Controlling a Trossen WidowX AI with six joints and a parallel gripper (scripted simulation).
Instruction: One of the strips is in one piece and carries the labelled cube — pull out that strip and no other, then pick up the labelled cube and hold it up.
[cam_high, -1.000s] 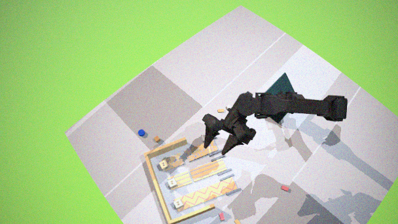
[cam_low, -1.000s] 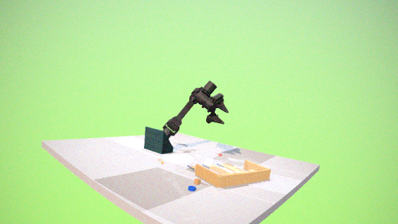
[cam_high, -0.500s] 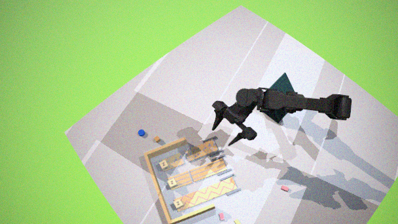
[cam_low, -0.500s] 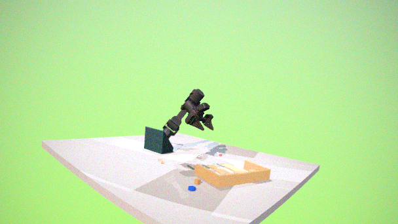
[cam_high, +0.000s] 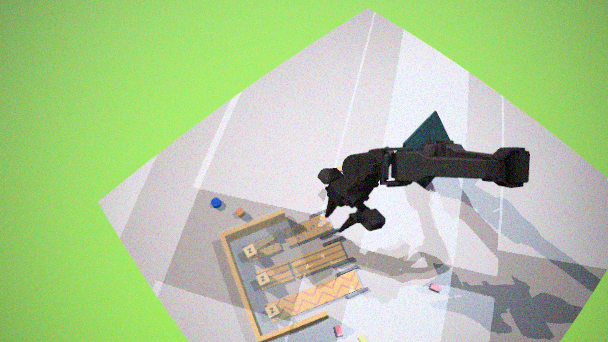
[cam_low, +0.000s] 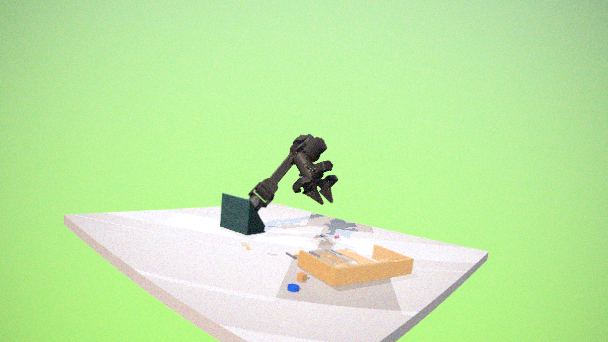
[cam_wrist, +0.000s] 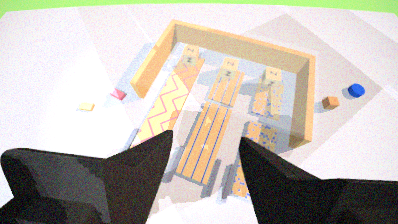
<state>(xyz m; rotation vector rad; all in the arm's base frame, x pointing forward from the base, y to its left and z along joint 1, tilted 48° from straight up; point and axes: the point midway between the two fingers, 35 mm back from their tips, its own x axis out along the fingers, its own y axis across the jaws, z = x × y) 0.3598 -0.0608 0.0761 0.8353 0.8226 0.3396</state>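
Observation:
A zigzag strip (cam_high: 325, 295) (cam_wrist: 167, 102) looks unbroken, with a cube marked Z (cam_high: 272, 310) (cam_wrist: 190, 54) at its far end. A striped strip (cam_high: 317, 260) (cam_wrist: 205, 145) has a gap across it before its Z cube (cam_high: 262, 278) (cam_wrist: 229, 67). A dotted strip (cam_high: 310, 232) (cam_wrist: 260, 131) is also in separate pieces, with a Z cube (cam_high: 249, 250) (cam_wrist: 272, 76) at its far end. My gripper (cam_high: 333, 223) (cam_low: 326, 202) (cam_wrist: 206, 139) is partly open and empty, high above the table, near the strips' near ends in the overhead view.
A wooden wall (cam_high: 241, 287) (cam_low: 370, 275) (cam_wrist: 240, 42) surrounds the strips' far ends on three sides. A blue disc (cam_high: 216, 202) (cam_low: 293, 287) (cam_wrist: 356, 90) and an orange cube (cam_high: 239, 212) (cam_low: 301, 277) (cam_wrist: 330, 103) lie outside it. Pink (cam_wrist: 118, 94) and yellow (cam_wrist: 86, 106) blocks lie on the other side.

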